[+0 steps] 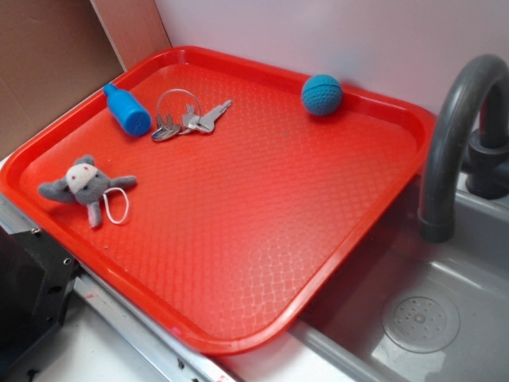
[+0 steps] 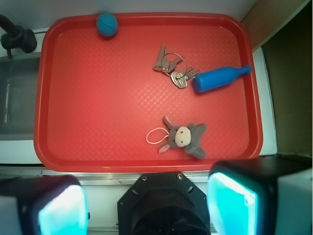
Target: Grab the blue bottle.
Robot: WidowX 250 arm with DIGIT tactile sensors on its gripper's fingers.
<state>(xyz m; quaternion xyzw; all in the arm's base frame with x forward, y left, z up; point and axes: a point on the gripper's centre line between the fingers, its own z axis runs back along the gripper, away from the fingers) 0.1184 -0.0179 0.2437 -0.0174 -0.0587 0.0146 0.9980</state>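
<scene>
Blue bottle (image 2: 219, 79) near tray (image 2: 49, 98) edge

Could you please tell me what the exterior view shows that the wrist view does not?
Only the exterior view shows the sink's drain and the faucet's full arch. Only the wrist view shows the gripper, its fingers spread apart. Both show the red tray, blue bottle, keys, teal ball and plush toy.

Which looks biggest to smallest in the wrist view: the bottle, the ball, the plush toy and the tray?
1. tray
2. bottle and plush toy, which look about alike; the bottle is longer, the toy broader, so I won't rank them.
3. ball, clearly the smallest, though it lies farthest from the camera.
</scene>
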